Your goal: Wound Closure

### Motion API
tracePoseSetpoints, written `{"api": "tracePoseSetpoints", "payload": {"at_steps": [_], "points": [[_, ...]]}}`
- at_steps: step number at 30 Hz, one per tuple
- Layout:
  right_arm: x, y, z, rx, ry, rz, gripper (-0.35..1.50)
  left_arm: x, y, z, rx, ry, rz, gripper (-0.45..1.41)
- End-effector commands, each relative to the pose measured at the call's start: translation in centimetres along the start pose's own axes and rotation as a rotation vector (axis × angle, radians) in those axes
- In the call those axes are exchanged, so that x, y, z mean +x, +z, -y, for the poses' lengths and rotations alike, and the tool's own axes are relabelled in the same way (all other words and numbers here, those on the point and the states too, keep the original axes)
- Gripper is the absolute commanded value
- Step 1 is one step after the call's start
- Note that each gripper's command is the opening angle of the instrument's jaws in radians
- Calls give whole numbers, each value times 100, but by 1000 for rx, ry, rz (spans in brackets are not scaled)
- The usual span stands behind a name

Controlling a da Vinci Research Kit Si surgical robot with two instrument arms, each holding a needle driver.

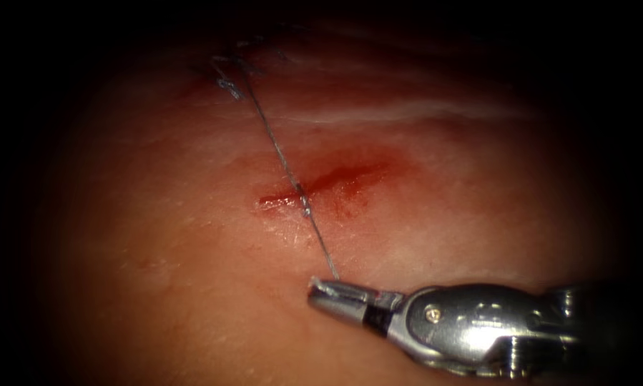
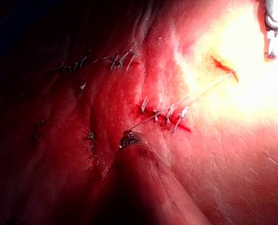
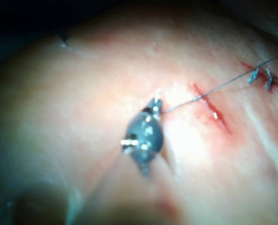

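Right pincer (image 1: 328, 292) lies just below the cut (image 1: 321, 187), its jaws clamped on the thread (image 1: 278, 154). The thread runs taut from those jaws up across the cut, crossing it near its left end, toward older stitches (image 1: 228, 78) at the far edge of the tissue (image 1: 156, 229). In the left wrist view the left pincer (image 2: 128, 138) meets the same strand beside a stitched wound (image 2: 165, 115); whether its jaws are together cannot be told. No needle can be made out. Risks, as judged: a strand this tight may saw into the cut's edges or snap, and red fluid (image 1: 350, 175) could let it slip from the jaws.
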Motion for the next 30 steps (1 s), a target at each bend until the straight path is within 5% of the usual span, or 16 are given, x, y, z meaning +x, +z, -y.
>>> {"api": "tracePoseSetpoints", "payload": {"at_steps": [1,3,4,5,6,10,20,30], "points": [[-3,12,2,26,-7,-5,-35,6,4,-4,-11,3,-3,-45],[5,15,0,40,-47,-53,-32,23,-12,-14,-39,10,-1,-45],[14,12,0,64,-60,-75,9,33,-23,-19,-50,12,-8,-45],[14,12,0,64,-60,-75,9,33,-23,-19,-50,12,-8,-45],[26,8,0,77,-61,-85,69,44,-36,-27,-71,9,-13,-45],[54,-9,0,113,-76,-93,114,61,-62,-45,-110,4,-27,-45],[87,-61,-33,199,-65,-104,109,76,-110,-88,-165,10,-40,-45],[81,-20,-109,120,-38,-115,76,81,-139,-138,-185,28,-51,-45]]}}
